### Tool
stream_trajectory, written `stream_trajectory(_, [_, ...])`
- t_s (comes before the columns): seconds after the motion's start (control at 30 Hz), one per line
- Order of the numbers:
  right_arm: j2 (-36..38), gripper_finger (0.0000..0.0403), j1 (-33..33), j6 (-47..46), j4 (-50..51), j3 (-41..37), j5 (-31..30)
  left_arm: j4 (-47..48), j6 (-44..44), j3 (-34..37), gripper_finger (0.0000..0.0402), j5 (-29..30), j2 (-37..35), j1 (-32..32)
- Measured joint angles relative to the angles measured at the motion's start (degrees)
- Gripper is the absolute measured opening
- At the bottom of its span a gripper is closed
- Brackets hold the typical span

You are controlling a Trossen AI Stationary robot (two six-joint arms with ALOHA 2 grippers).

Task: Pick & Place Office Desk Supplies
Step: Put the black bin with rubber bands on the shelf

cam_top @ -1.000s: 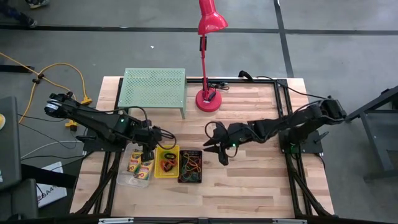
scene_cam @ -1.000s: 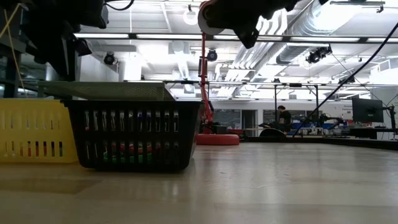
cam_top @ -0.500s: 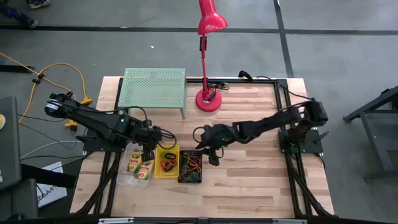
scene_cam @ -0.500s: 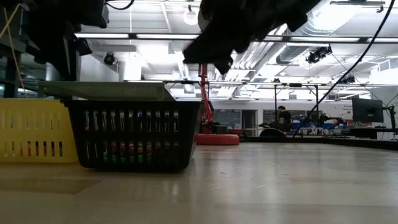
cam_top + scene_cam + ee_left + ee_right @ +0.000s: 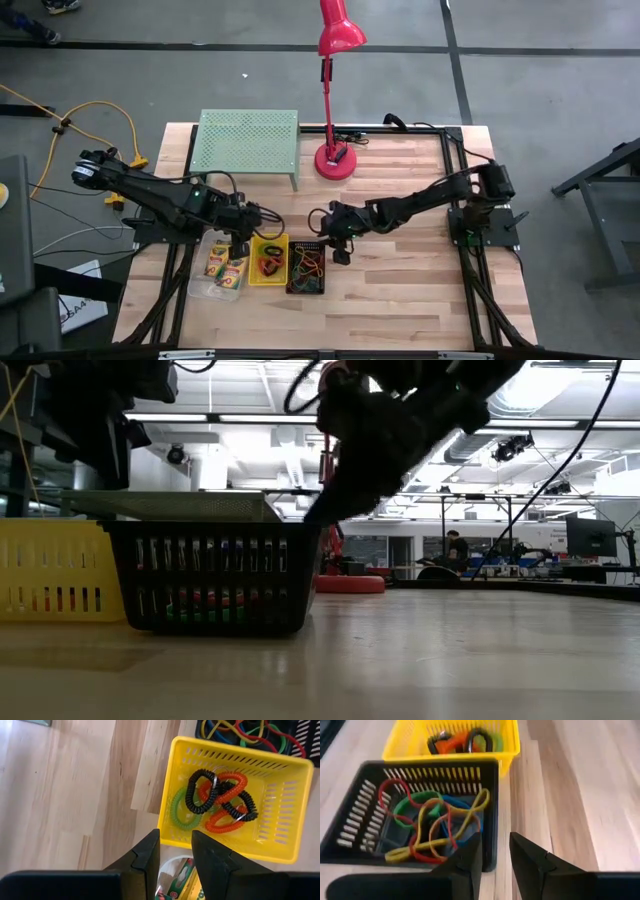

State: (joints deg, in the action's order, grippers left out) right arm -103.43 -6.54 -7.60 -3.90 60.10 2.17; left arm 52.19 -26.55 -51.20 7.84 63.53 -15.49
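Flanking the black bin (image 5: 306, 268): yellow bin (image 5: 268, 260), right hand (image 5: 338, 248).

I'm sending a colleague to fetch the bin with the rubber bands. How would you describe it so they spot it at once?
Start at the red desk lamp at the table's far edge and come toward the near edge to a row of three small bins. The black bin is the rightmost one, beside the yellow bin. It alone is dark, with slotted walls, and holds thin coloured rubber bands.
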Motion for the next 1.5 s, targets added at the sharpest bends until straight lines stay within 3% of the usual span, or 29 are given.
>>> stream_trajectory(0.23, [-4.7, 0.0087, 0.3, 0.9, -5.5, 0.5, 0.3, -0.2, 0.0, 0.0, 0.0107, 0.1, 0.0, 0.0])
stream_trajectory(0.8, [-7.8, 0.0086, 0.6, 1.3, -5.7, 0.2, 2.3, -0.8, 0.0, 0.0, 0.0107, 1.0, 0.0, 0.0])
stream_trajectory(1.1, [-7.8, 0.0009, 0.7, 1.0, -5.8, 0.2, 4.1, -0.8, 0.0, 0.0, 0.0107, 1.0, 0.0, 0.0])
stream_trajectory(1.5, [-4.0, 0.0003, 2.2, -9.9, -1.7, 0.1, 2.2, -1.1, 0.0, 0.0, 0.0107, 1.0, 0.0, 0.0])
